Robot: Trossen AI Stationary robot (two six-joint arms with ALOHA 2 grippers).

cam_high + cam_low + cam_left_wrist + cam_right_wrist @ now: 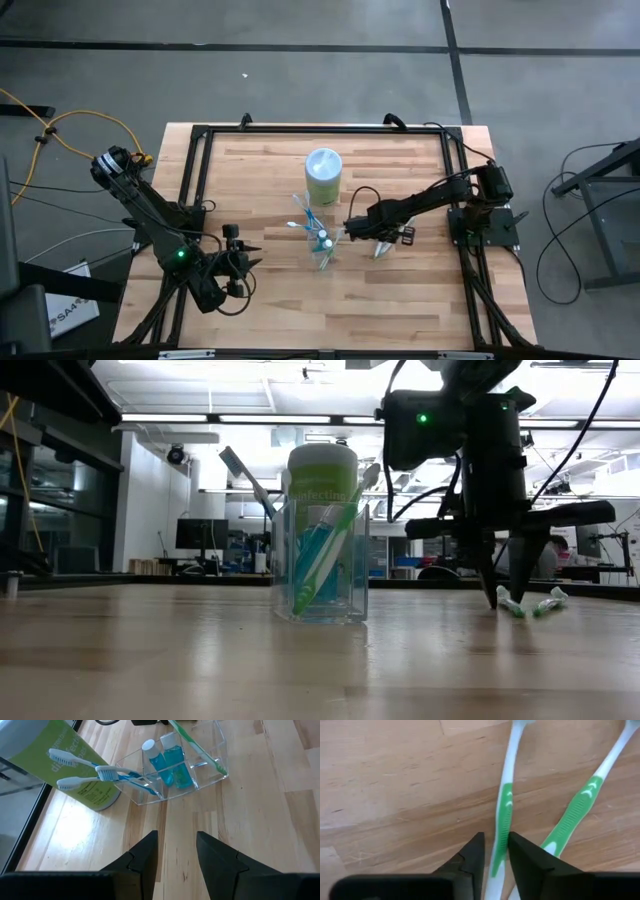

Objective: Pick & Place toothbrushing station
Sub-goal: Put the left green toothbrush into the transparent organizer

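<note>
A clear tumbler (322, 243) (200, 770) stands mid-table. In it are three blue-and-white toothbrushes (95, 770), a green-and-white one (197, 747) and two small bottles of blue liquid; the brushes lean on its rim. Right of it, two green-and-white toothbrushes (502, 810) (580, 807) lie flat on the wood. My right gripper (495, 845) (384, 240) points down over the left one, closing on its handle. My left gripper (250, 262) (177, 840) hovers open near the table's front left, aimed at the tumbler. My right gripper is about to pinch the toothbrush's green grip section (501, 832) between its two fingers. The fingers come from above, pointing down, one on each long side, so they lie across the handle. The toothbrush lies flat on the table, beside the second one.
A green-and-white canister (323, 172) (322, 470) stands just behind the tumbler. A black rail frame (200, 180) runs round the tabletop. Bare wood lies in front of the tumbler and toward the near edge.
</note>
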